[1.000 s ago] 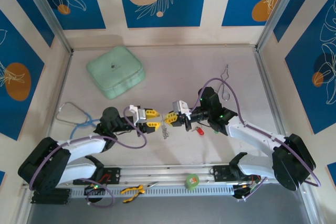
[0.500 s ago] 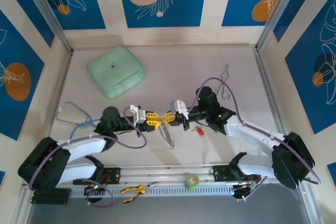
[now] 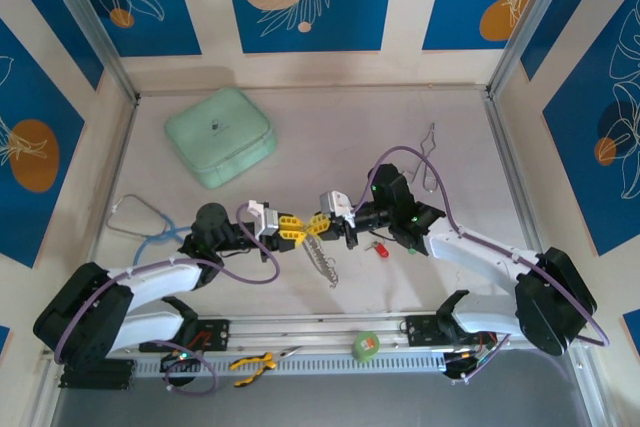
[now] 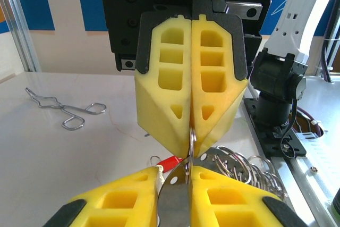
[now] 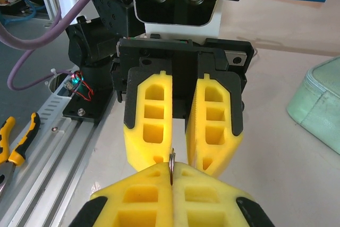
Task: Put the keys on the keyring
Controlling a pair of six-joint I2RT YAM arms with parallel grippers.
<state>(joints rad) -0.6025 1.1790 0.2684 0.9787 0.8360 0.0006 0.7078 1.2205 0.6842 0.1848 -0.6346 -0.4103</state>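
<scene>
The left fingers (image 3: 292, 229) and the right fingers (image 3: 321, 224) meet tip to tip above the tabletop (image 3: 340, 147), and only the right ones are clamped on the keyring (image 3: 321, 263). The right pair pinches the thin edge of one ring. The left pair is part open around a flat silvery piece of it. The other rings hang loose under the meeting point. The red key (image 3: 380, 249) lies on the tabletop just behind the right fingers, under that arm. The green key I cannot make out.

I judge the step in hand is to bring the ring into a good grip for threading. To do it well, one pair should hold the ring firm with its split end free, and any pull should be gentle so the ring does not twist out. Only then should one pair let go to fetch the red key.

There is good room. The mint-green case (image 3: 220, 135) is well beyond the left fingers, and the bent wire (image 3: 430, 162) is well beyond the right ones. The rail (image 3: 320, 332) on the near side is closer, so the hanging rings should not swing that way.
</scene>
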